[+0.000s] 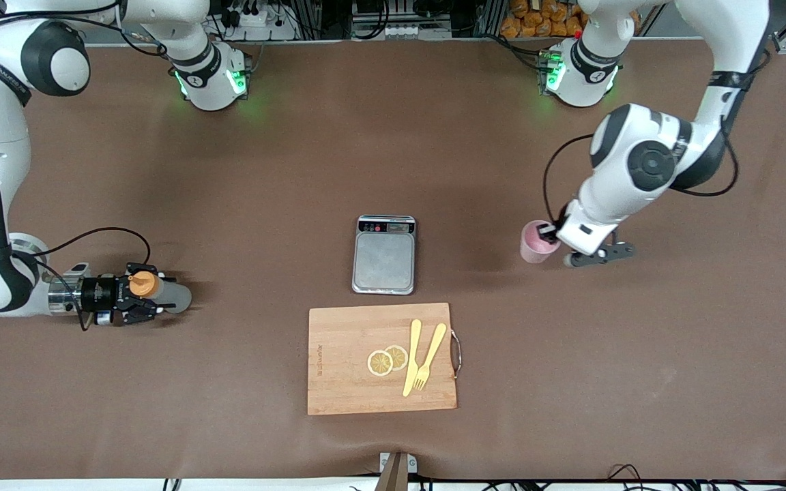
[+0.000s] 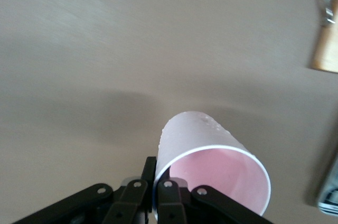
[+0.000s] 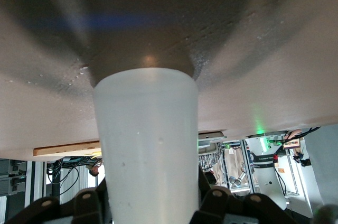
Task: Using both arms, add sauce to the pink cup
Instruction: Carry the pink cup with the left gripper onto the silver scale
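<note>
One translucent greyish squeeze bottle with orange cap [image 1: 161, 292] stands at the right arm's end, the right gripper [image 1: 135, 298] closed around it. One grey scale [image 1: 384, 254], one wooden board [image 1: 381, 359]. One pale-pink plastic cup [image 1: 535, 242], its rim pinched by the left gripper [image 1: 551, 236].

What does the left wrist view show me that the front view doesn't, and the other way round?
Only the left wrist view: the left gripper's fingers shut on the cup's rim.
Only the front view: the right gripper at the bottle standing on the table toward the right arm's end, plus the knife, fork and lemon slices on the board.
Both: cup and its pink inside, left gripper, scale, a board corner.
</note>
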{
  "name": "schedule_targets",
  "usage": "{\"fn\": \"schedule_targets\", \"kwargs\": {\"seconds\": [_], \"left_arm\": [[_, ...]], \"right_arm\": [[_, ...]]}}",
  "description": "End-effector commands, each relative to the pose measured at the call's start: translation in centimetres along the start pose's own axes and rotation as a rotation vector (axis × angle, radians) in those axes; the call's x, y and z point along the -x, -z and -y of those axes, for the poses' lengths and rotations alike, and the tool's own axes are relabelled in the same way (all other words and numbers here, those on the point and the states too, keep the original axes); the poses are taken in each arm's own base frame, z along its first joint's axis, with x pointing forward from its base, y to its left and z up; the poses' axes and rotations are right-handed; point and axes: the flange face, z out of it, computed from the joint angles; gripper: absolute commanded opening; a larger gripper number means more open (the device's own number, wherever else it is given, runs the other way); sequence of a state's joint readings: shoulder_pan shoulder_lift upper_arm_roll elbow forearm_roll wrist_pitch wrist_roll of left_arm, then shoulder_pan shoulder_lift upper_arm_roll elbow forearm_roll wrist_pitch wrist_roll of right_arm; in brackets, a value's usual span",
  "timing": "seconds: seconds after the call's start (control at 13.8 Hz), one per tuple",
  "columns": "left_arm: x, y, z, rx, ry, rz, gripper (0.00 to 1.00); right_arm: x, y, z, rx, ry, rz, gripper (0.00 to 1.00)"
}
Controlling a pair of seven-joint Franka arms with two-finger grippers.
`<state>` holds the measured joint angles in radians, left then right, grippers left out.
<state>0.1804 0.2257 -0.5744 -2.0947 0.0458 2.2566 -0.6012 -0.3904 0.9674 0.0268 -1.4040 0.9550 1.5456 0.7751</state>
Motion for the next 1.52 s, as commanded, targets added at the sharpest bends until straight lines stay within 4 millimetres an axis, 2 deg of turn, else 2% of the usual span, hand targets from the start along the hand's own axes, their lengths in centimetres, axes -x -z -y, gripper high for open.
{"fn": "schedule_targets", "kwargs": {"seconds": [0.0, 0.07, 0.15, 0.36, 0.58, 0.8, 0.94, 1.09, 1.23, 1.45], "left_arm": [[1.0, 0.4, -4.7, 0.028, 0.027, 0.014, 0.0], [1.7, 0.4, -6.8, 0.039, 0.041, 0.015, 0.0], [2.3, 0.5, -8.6, 0.05, 0.055, 0.017, 0.0], [4.5, -0.3, -13.1, 0.063, 0.071, 0.036, 0.0], [4.9, -0.4, -18.0, 0.111, 0.091, 0.05, 0.0], [5.5, -1.8, -22.8, 0.133, 0.105, 0.053, 0.0], [5.3, -2.9, -24.7, 0.127, 0.117, 0.03, 0.0], [3.7, -3.4, -25.2, 0.146, 0.134, 0.03, 0.0], [3.9, -3.9, -26.0, 0.149, 0.122, 0.031, 0.0], [3.3, -5.1, -25.7, 0.121, 0.082, 0.003, 0.0]], "right_arm": [[0.1, 0.2, 0.1, -0.008, 0.011, 0.014, 0.56], [0.1, 0.4, 0.1, -0.011, 0.013, 0.013, 0.55], [0.3, 0.5, 0.2, -0.012, 0.012, 0.011, 0.5], [0.9, 0.9, 0.4, -0.016, 0.013, 0.003, 0.51], [1.8, 0.6, 0.7, -0.003, 0.026, -0.011, 0.51], [3.1, 0.2, 1.2, 0.015, 0.034, -0.034, 0.53], [3.9, -0.3, 1.5, 0.032, 0.028, -0.052, 0.53], [4.7, -0.5, 1.8, 0.048, 0.037, -0.072, 0.53], [5.5, -0.7, 2.1, 0.066, 0.014, -0.1, 0.53], [7.1, -1.5, 2.8, 0.105, -0.004, -0.157, 0.51]]}}
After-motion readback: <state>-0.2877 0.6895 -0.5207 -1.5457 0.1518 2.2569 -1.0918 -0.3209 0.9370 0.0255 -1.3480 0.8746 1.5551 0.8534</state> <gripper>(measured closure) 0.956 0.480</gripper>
